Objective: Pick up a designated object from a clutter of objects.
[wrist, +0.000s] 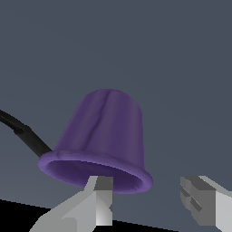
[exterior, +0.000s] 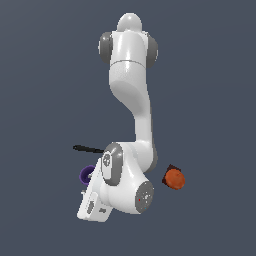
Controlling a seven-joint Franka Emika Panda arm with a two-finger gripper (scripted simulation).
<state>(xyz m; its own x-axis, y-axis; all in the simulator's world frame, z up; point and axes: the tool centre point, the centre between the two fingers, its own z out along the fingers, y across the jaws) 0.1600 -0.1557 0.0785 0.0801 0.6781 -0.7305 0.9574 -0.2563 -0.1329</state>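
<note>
so the claw [wrist: 147,204] has its two grey fingers [wrist: 102,199] spread apart, nothing clamped between them. in the wrist view the purple cup [wrist: 106,136] sits right in front, lying tilted with its flared rim toward the camera; one finger overlaps the rim's edge and the other stands off to the side, so whether the rim wall is actually between them i cannot tell.

in the exterior view the cup [exterior: 86,173] peeks out just beside the arm's wrist, toward that view's left, mostly hidden by the white hand. the black spatula [exterior: 87,148] lies near it, its handle also showing behind the cup in the wrist view. the orange ball-like object [exterior: 175,178] sits well apart, on the exterior view's right.

as i judge it, the approach is about done, while the closing grip and the lift are left.

no readable writing or brand anywhere; a few dark marks on the hand casing are too small to make out.
</note>
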